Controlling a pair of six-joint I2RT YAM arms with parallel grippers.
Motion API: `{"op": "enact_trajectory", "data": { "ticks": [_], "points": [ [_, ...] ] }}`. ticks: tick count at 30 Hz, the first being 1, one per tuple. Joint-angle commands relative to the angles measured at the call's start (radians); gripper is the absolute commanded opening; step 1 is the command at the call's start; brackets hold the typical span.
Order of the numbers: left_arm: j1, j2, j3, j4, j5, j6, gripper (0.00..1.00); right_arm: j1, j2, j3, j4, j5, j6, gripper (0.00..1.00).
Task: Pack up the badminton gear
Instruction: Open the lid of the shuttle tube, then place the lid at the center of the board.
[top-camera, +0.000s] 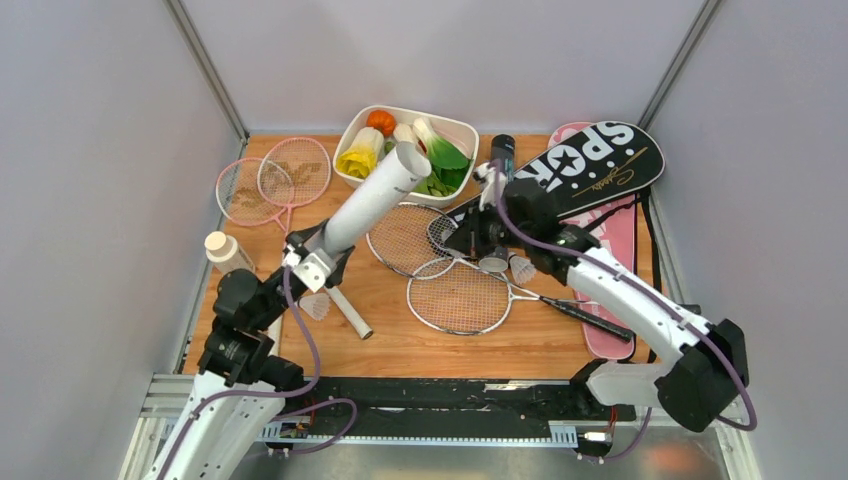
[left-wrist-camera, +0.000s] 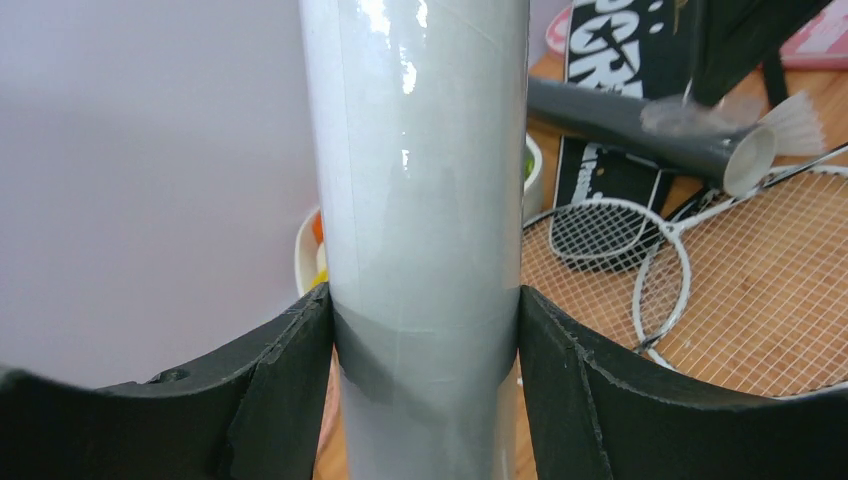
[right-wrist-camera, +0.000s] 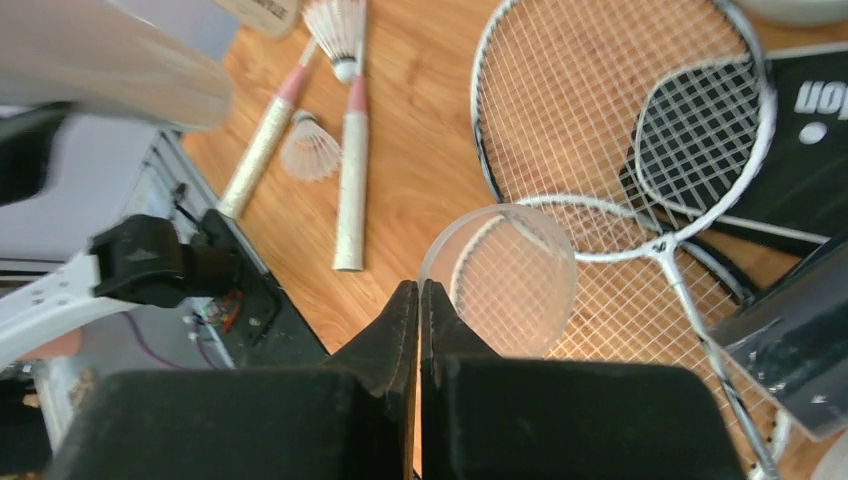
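Observation:
My left gripper is closed round the white tube, which is tilted up toward the back right. My right gripper is shut, pinching the rim of a clear round lid above the silver racquets. The black tube lies beside it, its open end facing the lid. White shuttlecocks lie near the right gripper and by my left arm. Pink racquets lie at the back left. The black cover lies on the pink cover.
A white tray of toy vegetables stands at the back centre. A small white bottle with a cream cap stands at the left edge. Pink racquet handles cross the boards in front of my left arm.

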Motion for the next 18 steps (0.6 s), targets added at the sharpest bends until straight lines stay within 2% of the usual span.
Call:
{"op": "enact_trajectory", "data": {
  "ticks": [1, 4, 9, 11, 15, 18],
  "points": [
    [0.004, -0.097, -0.095, 0.199, 0.17, -0.047, 0.0, 0.136, 0.087, -0.081, 0.053, 0.28, 0.037, 0.01],
    [0.003, -0.14, -0.14, 0.195, 0.262, -0.083, 0.0, 0.2, 0.138, -0.125, 0.068, 0.399, 0.045, 0.02],
    [0.003, -0.229, -0.2, 0.193, 0.266, -0.115, 0.0, 0.255, 0.198, -0.153, 0.08, 0.509, 0.081, 0.07],
    [0.003, -0.259, -0.223, 0.21, 0.258, -0.159, 0.0, 0.264, 0.204, -0.156, 0.08, 0.536, 0.106, 0.15],
    [0.003, -0.276, -0.229, 0.202, 0.286, -0.178, 0.0, 0.267, 0.153, -0.17, 0.078, 0.554, 0.149, 0.36],
    [0.003, -0.275, -0.221, 0.191, 0.293, -0.179, 0.0, 0.266, 0.076, -0.186, 0.068, 0.585, 0.177, 0.42]
  ]
}}
